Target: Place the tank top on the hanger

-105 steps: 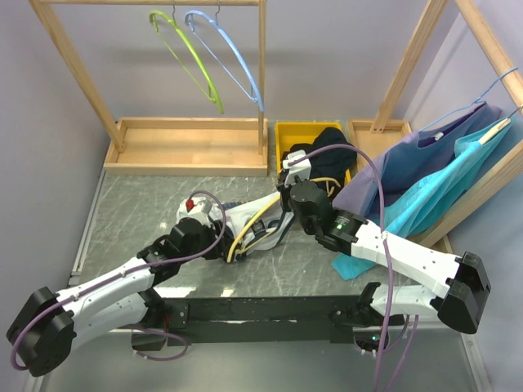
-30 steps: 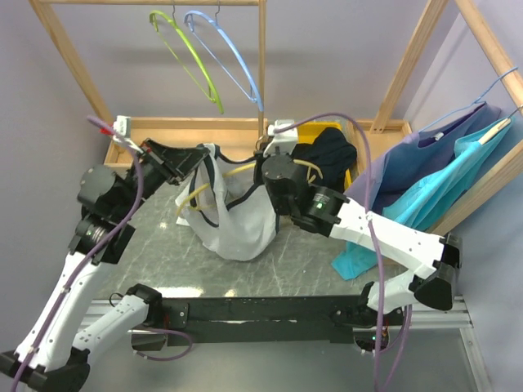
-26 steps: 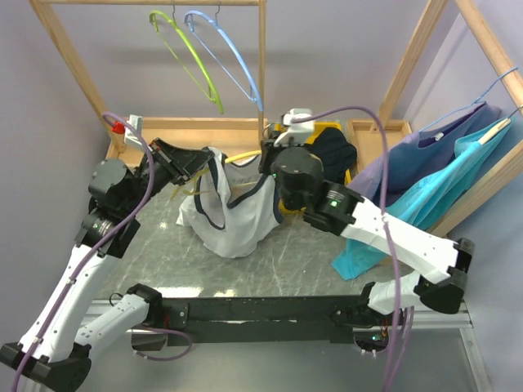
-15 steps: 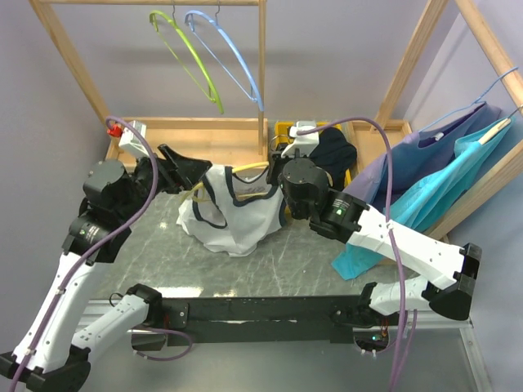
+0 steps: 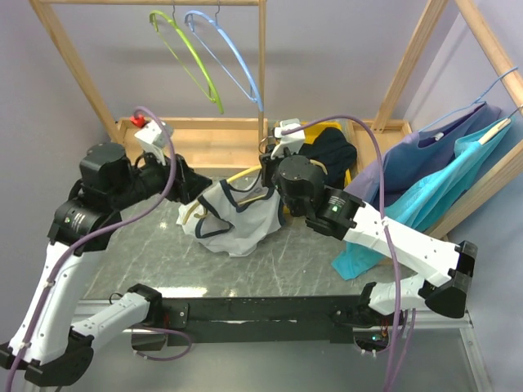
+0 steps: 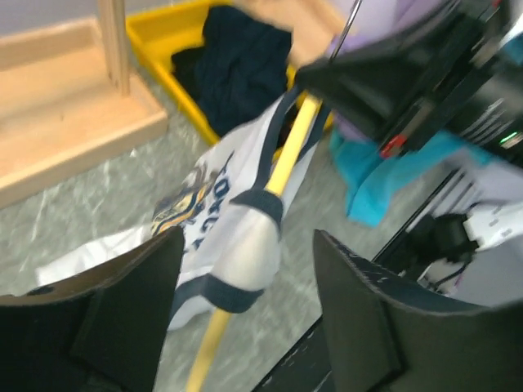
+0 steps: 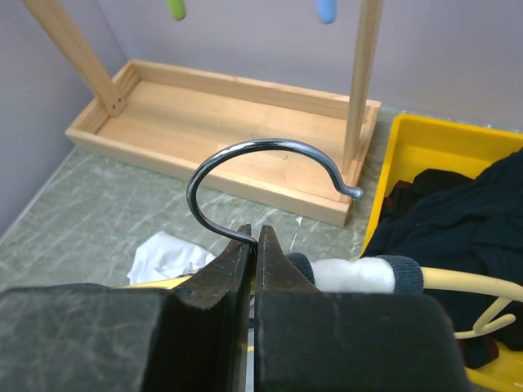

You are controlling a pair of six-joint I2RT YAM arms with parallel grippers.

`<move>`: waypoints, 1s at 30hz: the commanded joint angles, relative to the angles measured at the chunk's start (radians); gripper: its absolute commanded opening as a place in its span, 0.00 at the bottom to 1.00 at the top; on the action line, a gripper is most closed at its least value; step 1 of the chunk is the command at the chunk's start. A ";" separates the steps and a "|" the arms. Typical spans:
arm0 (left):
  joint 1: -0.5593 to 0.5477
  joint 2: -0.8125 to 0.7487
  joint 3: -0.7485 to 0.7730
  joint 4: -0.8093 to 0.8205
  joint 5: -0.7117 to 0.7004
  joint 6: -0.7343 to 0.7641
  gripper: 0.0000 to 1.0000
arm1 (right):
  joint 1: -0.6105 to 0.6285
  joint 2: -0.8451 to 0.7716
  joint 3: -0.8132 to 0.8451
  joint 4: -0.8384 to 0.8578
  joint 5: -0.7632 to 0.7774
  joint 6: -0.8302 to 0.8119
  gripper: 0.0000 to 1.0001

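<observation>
From above, the tank top (image 5: 237, 219) hangs bunched on the hanger (image 5: 243, 174), just left of the yellow bin (image 5: 325, 126) and clear of the tabletop (image 5: 139, 245). The right pincer (image 5: 268, 163) is at the hanger's top and the left pincer (image 5: 189, 186) at its far end.

In the left wrist view, the fingers (image 6: 122, 310) stand wide apart around the strap-wrapped hanger arm, clamping nothing.

In the right wrist view, the jaws are pinched together on the neck of the metal hook (image 7: 270, 155).

The fabric looks light, limp and likely to slide along the smooth plastic. The navy-trimmed strap edge is the best place to grip it.
</observation>
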 commanded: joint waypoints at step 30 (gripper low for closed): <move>-0.238 -0.251 -0.550 0.326 -0.264 -0.107 0.01 | -0.006 0.027 0.040 0.030 -0.138 -0.034 0.44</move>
